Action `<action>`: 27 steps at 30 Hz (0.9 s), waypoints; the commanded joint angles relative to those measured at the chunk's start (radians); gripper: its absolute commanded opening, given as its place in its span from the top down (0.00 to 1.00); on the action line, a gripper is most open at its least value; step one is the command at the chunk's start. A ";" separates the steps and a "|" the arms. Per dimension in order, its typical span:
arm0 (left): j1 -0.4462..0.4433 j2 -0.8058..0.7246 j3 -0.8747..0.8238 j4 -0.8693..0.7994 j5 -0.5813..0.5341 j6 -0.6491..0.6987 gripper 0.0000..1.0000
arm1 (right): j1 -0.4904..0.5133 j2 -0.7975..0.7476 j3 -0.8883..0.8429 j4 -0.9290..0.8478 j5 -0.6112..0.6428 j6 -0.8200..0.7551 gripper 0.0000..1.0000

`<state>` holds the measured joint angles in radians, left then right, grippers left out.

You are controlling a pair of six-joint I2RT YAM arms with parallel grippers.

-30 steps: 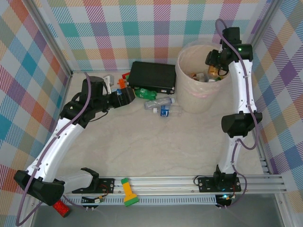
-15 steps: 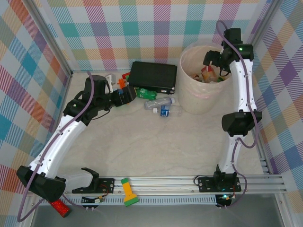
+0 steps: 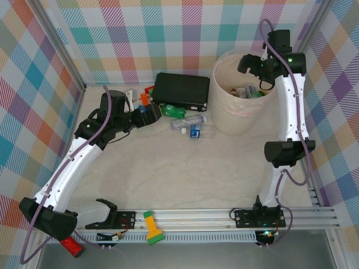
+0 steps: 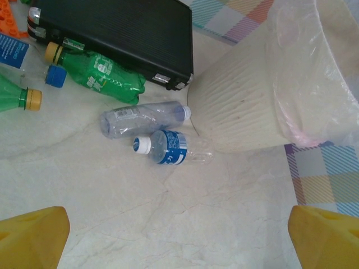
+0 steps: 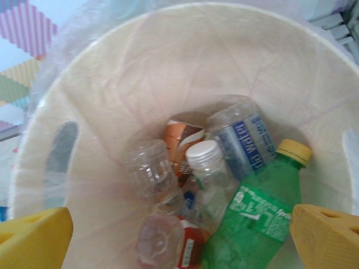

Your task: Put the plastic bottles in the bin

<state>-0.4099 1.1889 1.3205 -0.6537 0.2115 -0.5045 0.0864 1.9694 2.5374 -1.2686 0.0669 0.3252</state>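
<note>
Right claw held wide apart above the bin.
Several plastic bottles are seen inside the bin; other bottles lie on the tabletop just left of it, near the left claw, likewise spread and empty.

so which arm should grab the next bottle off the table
Left. The left pincer is open and faces the blue-labelled bottle lying by the bin; the right pincer hangs open over the bin.

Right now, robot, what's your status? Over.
Left gripper open, empty. Right gripper open above bin, bottles inside. More bottles on table by case.
</note>
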 commanded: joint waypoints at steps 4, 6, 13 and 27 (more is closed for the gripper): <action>0.003 -0.051 -0.041 -0.039 0.037 0.026 0.00 | 0.080 -0.147 -0.124 0.074 -0.039 0.053 0.01; 0.003 -0.063 -0.060 -0.040 0.040 0.026 0.00 | 0.118 -0.190 -0.181 0.099 -0.049 0.061 0.01; 0.003 -0.056 -0.107 -0.054 0.001 0.016 0.00 | 0.274 -0.309 -0.384 0.187 -0.064 0.098 0.01; 0.100 0.166 -0.145 0.069 -0.188 -0.329 0.06 | 0.477 -0.344 -0.591 0.342 -0.120 0.086 0.01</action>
<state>-0.3351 1.3125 1.2057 -0.6666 0.0364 -0.6895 0.5629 1.6337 1.9472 -0.9798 -0.0208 0.4290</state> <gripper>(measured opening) 0.947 0.991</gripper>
